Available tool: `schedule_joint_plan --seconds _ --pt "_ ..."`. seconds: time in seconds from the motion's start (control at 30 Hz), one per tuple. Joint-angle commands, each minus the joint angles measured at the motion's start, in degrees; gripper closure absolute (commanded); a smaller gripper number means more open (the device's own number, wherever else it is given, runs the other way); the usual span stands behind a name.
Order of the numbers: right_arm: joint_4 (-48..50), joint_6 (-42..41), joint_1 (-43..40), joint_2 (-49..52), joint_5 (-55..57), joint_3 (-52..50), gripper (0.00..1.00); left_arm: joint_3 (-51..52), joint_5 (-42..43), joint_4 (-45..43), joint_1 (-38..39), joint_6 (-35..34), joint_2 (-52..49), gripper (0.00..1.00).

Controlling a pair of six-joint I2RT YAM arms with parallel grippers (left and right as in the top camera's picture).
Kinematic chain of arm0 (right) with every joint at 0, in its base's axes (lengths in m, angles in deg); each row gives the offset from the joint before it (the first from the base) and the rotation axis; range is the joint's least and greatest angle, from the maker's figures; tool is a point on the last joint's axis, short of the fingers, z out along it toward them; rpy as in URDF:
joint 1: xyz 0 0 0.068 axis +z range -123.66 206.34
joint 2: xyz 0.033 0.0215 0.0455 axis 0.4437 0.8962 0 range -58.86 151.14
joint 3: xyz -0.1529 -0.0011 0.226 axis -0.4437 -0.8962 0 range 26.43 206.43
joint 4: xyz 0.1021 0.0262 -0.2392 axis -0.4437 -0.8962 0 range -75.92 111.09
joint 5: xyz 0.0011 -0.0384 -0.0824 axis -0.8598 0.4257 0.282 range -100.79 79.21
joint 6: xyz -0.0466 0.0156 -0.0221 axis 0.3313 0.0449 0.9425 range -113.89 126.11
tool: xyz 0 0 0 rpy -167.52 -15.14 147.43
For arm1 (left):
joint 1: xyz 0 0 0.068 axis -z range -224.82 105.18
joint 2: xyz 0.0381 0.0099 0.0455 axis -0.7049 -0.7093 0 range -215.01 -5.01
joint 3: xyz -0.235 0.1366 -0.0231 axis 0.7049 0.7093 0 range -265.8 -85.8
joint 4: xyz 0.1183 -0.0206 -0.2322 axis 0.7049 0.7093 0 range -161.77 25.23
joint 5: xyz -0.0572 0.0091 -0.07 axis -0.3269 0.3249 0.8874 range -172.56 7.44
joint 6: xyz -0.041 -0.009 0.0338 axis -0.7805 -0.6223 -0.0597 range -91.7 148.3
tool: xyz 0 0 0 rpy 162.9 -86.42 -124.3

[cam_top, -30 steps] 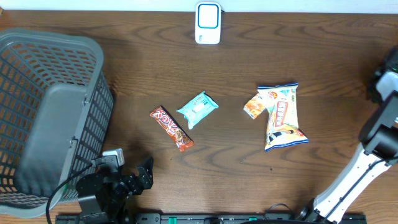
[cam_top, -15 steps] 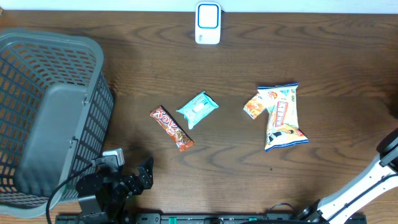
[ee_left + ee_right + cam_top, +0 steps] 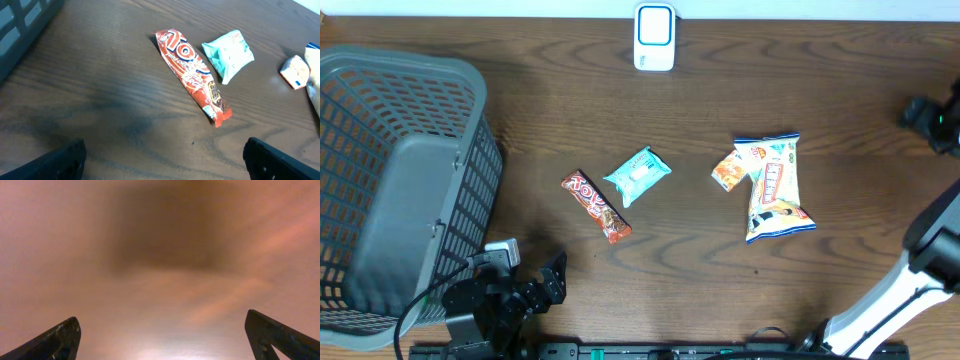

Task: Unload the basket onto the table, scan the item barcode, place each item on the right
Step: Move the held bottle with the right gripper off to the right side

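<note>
Right gripper (image 3: 162, 322) spread, empty; left gripper (image 3: 162, 150) spread, empty too. Nothing lifted yet; red bar (image 3: 596, 206) and teal packet (image 3: 637, 175) lie well apart from the scanner (image 3: 654, 37); whole scan remains.

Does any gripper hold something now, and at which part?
Nothing is held: the left gripper and the right gripper are both open and empty.

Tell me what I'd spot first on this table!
The big grey plastic mesh basket fills the left side of the dark wooden table. In the middle lie a long red candy wrapper, a teal pouch and a yellow-and-blue snack bag. A white-and-blue box sits at the far edge.
</note>
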State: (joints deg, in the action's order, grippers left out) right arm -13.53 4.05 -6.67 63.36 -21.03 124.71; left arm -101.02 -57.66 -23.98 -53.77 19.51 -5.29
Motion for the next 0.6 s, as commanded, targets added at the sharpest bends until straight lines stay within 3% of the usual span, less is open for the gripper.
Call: schedule_joint_plan --seconds 0.0,0.17,0.37,0.47,0.57 --pt "0.9 -10.1 4.1 -12.9 -27.3 0.5 0.01 0.1 -0.3 0.2 -0.1 -0.1 0.0 0.02" --pt "-4.4 -10.2 14.6 -22.2 -26.3 0.5 0.01 0.1 -0.3 0.2 -0.1 -0.1 0.0 0.02" --pt "-25.7 -23.9 35.6 -24.0 9.9 -0.2 0.01 0.1 -0.3 0.2 -0.1 -0.1 0.0 0.02" --pt "-27.7 -23.5 43.7 -22.3 13.8 -2.4 0.01 0.1 -0.3 0.2 -0.1 -0.1 0.0 0.02" --pt "-28.6 -16.6 51.3 -19.8 18.3 -6.9 0.01 0.1 -0.3 0.2 -0.1 -0.1 0.0 0.02"
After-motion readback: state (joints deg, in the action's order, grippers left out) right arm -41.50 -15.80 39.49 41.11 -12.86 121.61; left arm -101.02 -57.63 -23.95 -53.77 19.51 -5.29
